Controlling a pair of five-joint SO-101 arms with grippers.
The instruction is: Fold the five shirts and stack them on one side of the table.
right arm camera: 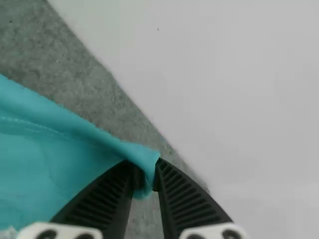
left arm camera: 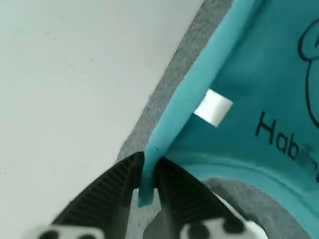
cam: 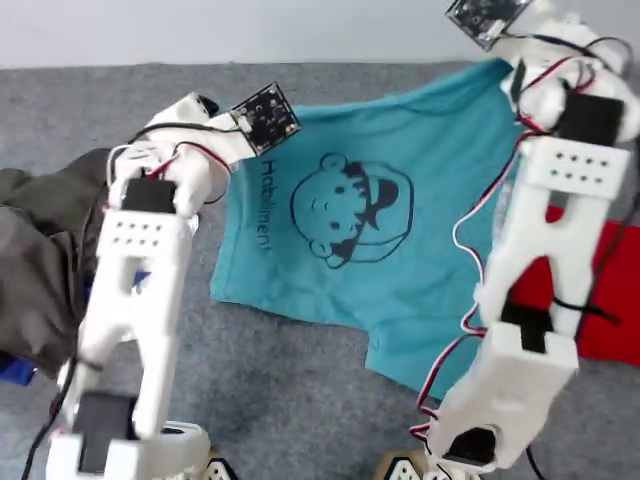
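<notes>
On the grey felt table [cam: 280, 400], a teal cotton T-shirt with cartoon print [cam: 420, 290] lies spread. The left gripper [left arm camera: 144, 172] and right gripper [right arm camera: 144, 174] each clamp a far corner. The first fold seems in hand, and it calls for drawing both corners evenly nearward.

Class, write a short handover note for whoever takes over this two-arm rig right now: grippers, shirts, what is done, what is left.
Left gripper: shut on the teal shirt at its far edge, near the white label.
Right gripper: shut on that same shirt's edge.
The teal shirt lies spread and unfolded on the table, with a dark heap at one side and red cloth at the other.
Done: no folded stack visible.
Left: fold teal shirt, then the rest, stack.
</notes>
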